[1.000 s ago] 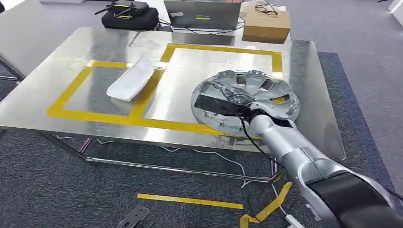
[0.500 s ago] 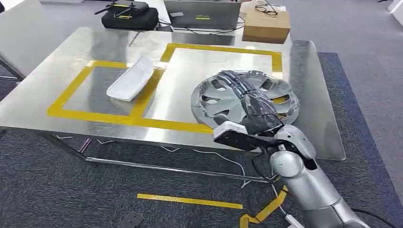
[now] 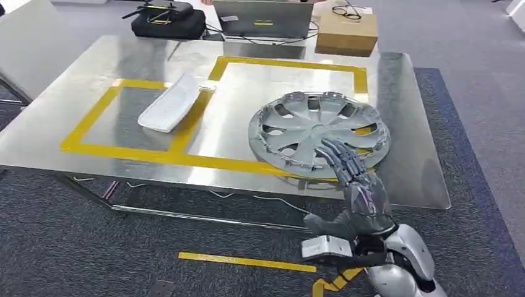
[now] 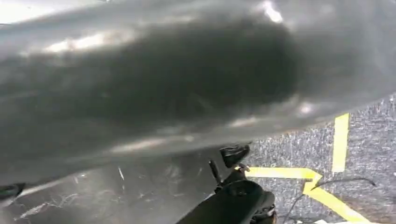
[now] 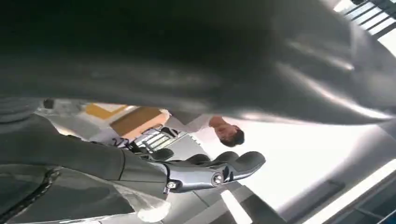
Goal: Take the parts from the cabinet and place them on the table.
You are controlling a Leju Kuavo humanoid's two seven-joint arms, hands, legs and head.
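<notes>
The right hand [image 3: 356, 189] is seen in the head view at the near edge of the table [image 3: 74, 117], fingers spread and extended, nothing held; its fingertips [image 3: 331, 150] lie over the near rim of the hubcap [image 3: 319, 130], though contact cannot be confirmed. The hubcap is shown lying flat on the table's right side, across the near yellow tape line [image 3: 204, 162]; a white curved part [image 3: 170, 102] rests on the tape of the left outline. A laptop [image 3: 263, 18], a cardboard box [image 3: 347, 32] and a black bag [image 3: 168, 20] are shown at the far end. The placing step is judged complete; the next move would call for clearing the hand and turning to the cabinet for further parts. In the left wrist view, blurred dark metal and carpet with yellow tape [image 4: 341, 144] are shown; the left hand's state cannot be told. In the right wrist view, the right hand's dark fingers [image 5: 219, 168] are seen apart and empty, with a person beyond, only partly visible in the head view.
</notes>
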